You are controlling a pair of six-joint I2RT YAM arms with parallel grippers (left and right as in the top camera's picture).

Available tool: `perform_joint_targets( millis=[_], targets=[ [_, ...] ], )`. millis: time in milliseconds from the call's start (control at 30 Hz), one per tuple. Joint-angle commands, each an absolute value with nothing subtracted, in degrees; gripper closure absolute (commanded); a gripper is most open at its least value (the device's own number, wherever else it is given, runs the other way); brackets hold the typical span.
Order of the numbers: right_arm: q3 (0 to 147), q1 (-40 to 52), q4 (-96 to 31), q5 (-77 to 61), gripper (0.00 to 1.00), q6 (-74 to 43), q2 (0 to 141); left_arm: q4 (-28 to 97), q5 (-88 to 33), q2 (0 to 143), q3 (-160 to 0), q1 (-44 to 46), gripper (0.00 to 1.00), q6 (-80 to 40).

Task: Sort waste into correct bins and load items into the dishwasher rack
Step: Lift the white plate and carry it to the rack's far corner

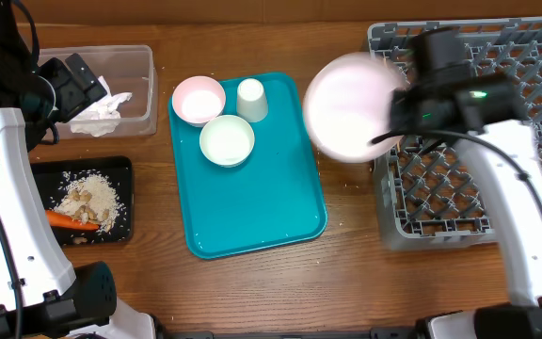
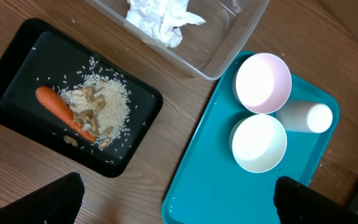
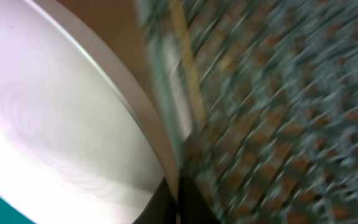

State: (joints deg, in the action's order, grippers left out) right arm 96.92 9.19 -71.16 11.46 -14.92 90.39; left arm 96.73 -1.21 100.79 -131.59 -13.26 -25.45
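From above, the right pincer (image 1: pixel 395 111) is clenched on the rim of the white plate (image 1: pixel 346 104). The plate hangs blurred over the tabletop (image 1: pixel 346 273), just beside the left wall of the grey rack (image 1: pixel 534 56). A grip on one edge looks risky to me. The plate could pivot or slip, and its low side could clip the rack wall before clearing it. The left pincer (image 1: pixel 67 81) hovers over the clear tub (image 1: pixel 139 85), well apart from all that.

The left wrist view shows its fingers (image 2: pixel 64 199) spread wide and empty, with the teal tray (image 2: pixel 210 174) off to one side. A pinkish bowl (image 2: pixel 263 82), a white bowl (image 2: pixel 258 143) and the cup (image 2: pixel 306 117) wait there. Tissue (image 2: pixel 160 18) lies in the tub, and carrot (image 2: pixel 58 107) and rice (image 2: pixel 107 102) lie in the black tray (image 2: pixel 30 56).

The right wrist view is smeared, with the plate rim pinched at the bottom and the rack pegs close behind. If the plate goes down flat rather than on edge, I judge it would perch on the pegs, not between them.
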Motion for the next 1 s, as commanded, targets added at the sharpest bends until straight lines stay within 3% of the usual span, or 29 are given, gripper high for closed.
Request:
perform_joint_targets(
  millis=[0, 133, 333, 633, 967],
  targets=[
    [98.4, 0.7, -65.3, 25.9, 0.96, -14.5, 88.2, 96.8, -0.6, 100.8, -131.6, -13.5, 0.00, -26.2],
    [98.3, -8.5, -54.3, 33.1, 0.96, -13.3, 90.8, 96.8, -0.6, 100.8, -131.6, -13.5, 0.00, -26.2],
    [98.3, -15.8, -42.0, 33.4, 0.96, 2.3, 99.9, 96.8, -0.6, 100.8, -131.6, -13.5, 0.00, -26.2],
    [98.3, -15.8, -33.2, 36.0, 0.96, 17.8, 109.4, 96.8, -0.6, 100.8, -131.6, -13.5, 0.00, -26.2],
    [98.3, -9.1, -34.0, 36.0, 0.96, 16.7, 109.6, 96.8, -0.6, 100.8, -131.6, -13.5, 0.00, -26.2]
  ],
)
